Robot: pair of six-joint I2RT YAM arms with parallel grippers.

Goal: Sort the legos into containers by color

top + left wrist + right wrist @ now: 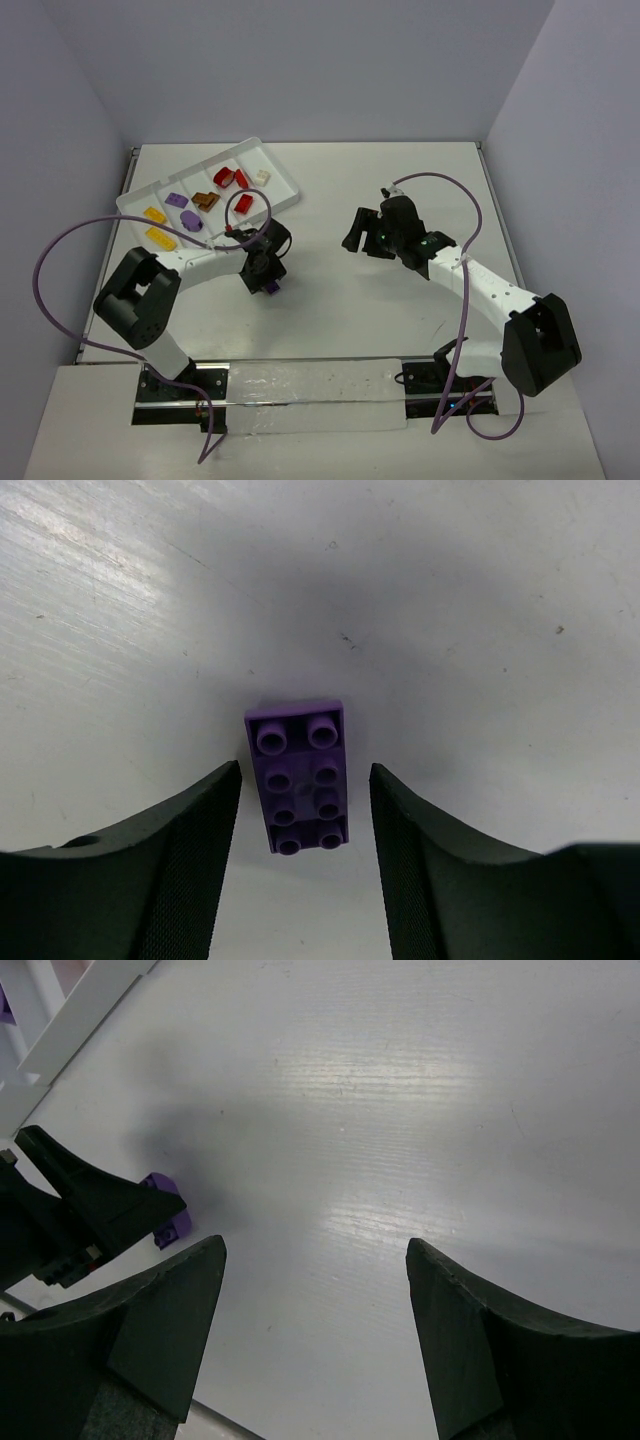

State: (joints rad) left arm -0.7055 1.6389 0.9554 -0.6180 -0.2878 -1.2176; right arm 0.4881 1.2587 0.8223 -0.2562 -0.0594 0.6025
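Note:
A purple lego (pixel 298 790) lies flat on the table, studs up, between the two fingers of my left gripper (pixel 305 768). The jaws are open, with a gap on each side of the brick. From above, the left gripper (pixel 268 279) points down over this brick (pixel 275 289), just in front of the white tray (pixel 284 188). The tray holds red (pixel 223 178), white (pixel 261 176), brown (pixel 207 200), purple (pixel 178 200) and yellow (pixel 155 213) legos in separate compartments. My right gripper (pixel 364 233) is open and empty above the table's middle.
The right wrist view shows its open jaws (pixel 316 1243), the left gripper (pixel 80 1210) over the purple brick (pixel 166 1224), and a tray corner (pixel 60 1010) at the upper left. Purple cables loop from both arms.

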